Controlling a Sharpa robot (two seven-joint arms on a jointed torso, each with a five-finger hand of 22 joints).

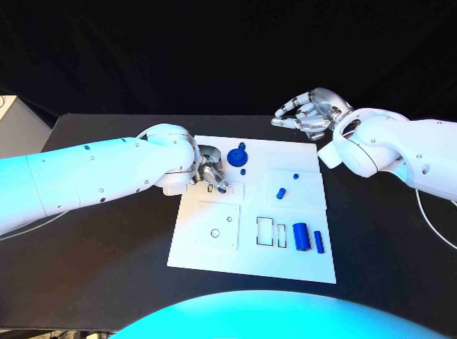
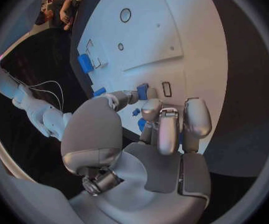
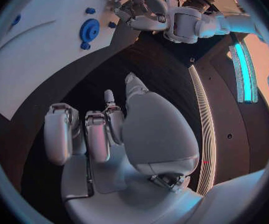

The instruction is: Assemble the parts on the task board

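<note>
The black table (image 1: 106,268) is lying under everything, its matte top running out to the left, to the right and toward the near edge. A thin white cable (image 1: 444,229) is trailing in a loop over the table's right side, and behind the table a black curtain (image 1: 188,49) is hanging across the whole background. At the far left, just beyond the table's corner, a pale cabinet or box (image 1: 6,127) is standing, though what it is cannot be told.

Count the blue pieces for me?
9: gear, three pegs beside it, a block and a small peg mid-board, cylinder and bar by the near right corner, a piece in the left hand; others may be hidden.
</note>
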